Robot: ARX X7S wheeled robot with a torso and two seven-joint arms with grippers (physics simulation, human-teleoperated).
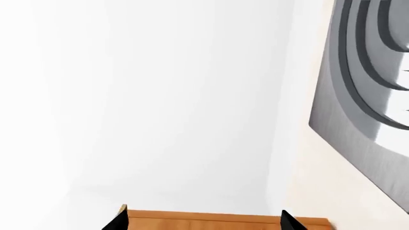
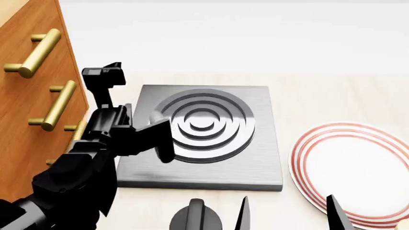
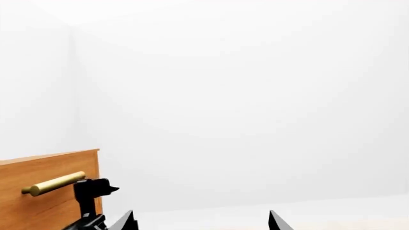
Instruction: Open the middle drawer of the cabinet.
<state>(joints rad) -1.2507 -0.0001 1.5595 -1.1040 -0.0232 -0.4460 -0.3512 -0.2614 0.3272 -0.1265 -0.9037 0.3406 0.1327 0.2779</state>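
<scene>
Black left arm point(image 2: 83, 167) bent, reaching far-left toward the cabinet point(image 2: 26, 105), beside the middle drawer point(image 2: 38, 129). Left gripper point(image 1: 203, 221) spread wide, holding nothing. Right gripper point(image 2: 286, 213) likewise wide and empty.

Bright, even, diffuse light all round, and both wrist views are mostly washed-out white wall with faint grey shading at the corners. In the head view the left arm point(image 2: 96, 158) throws no visible shadow over the grey ringed plate point(image 2: 211, 129), whose grooves shade smoothly. A glossy highlight runs along the brass handle point(image 2: 35, 52) on the cabinet point(image 2: 26, 120). Edges are crisp everywhere, with no blur, grain or bending at the frame edges
</scene>
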